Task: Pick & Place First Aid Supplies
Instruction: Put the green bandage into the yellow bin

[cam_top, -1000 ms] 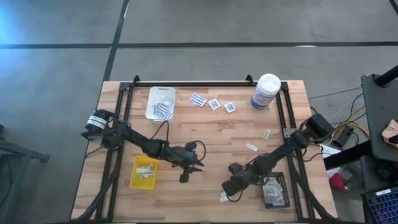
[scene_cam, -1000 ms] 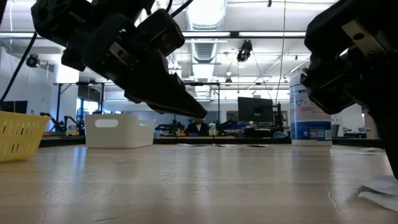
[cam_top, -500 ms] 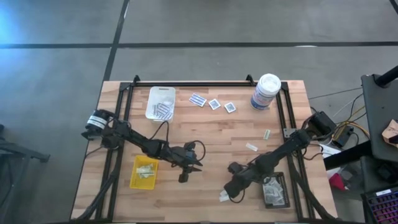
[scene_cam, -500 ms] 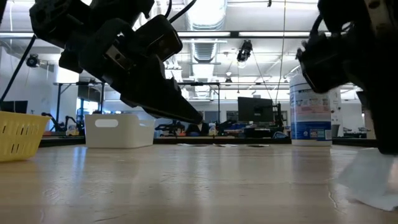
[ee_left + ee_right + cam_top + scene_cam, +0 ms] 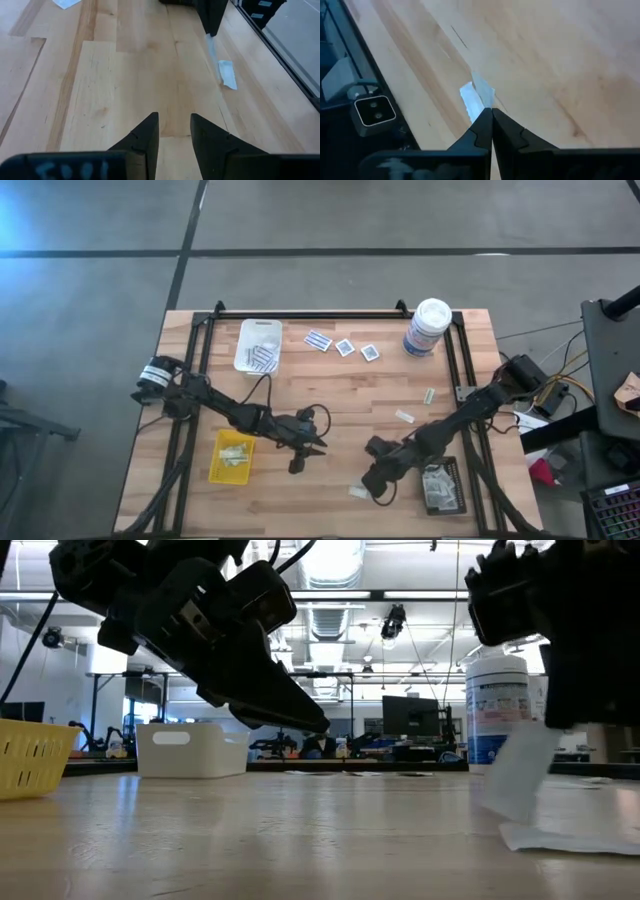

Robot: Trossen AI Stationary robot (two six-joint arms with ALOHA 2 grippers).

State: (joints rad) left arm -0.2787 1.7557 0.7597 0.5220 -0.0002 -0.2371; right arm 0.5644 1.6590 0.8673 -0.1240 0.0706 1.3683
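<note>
right gripper (image 5: 492, 116) pinched tight on one small white flat packet (image 5: 476, 96), lifted off the pale wooden tabletop (image 5: 330, 385), at about five o'clock on the table in the high view. only a corner caught, by the look of the right wrist view, so a slip or flutter likely on any quick swing; a second white packet (image 5: 570, 836) lying flat on the wood just beneath, easy to drag along or blow aside. black rectangular tray (image 5: 443, 486) just beside at three o'clock of that gripper, a short carry, though a thin hanging packet could catch on its rim. table's near edge and dark frame rail close at six o'clock, little margin there. left gripper (image 5: 173, 131) waiting near table centre with fingers apart and nothing between them, hovering over bare wood at nine o'clock of the right one; open board between the two, room enough unless both reach inward together.
</note>
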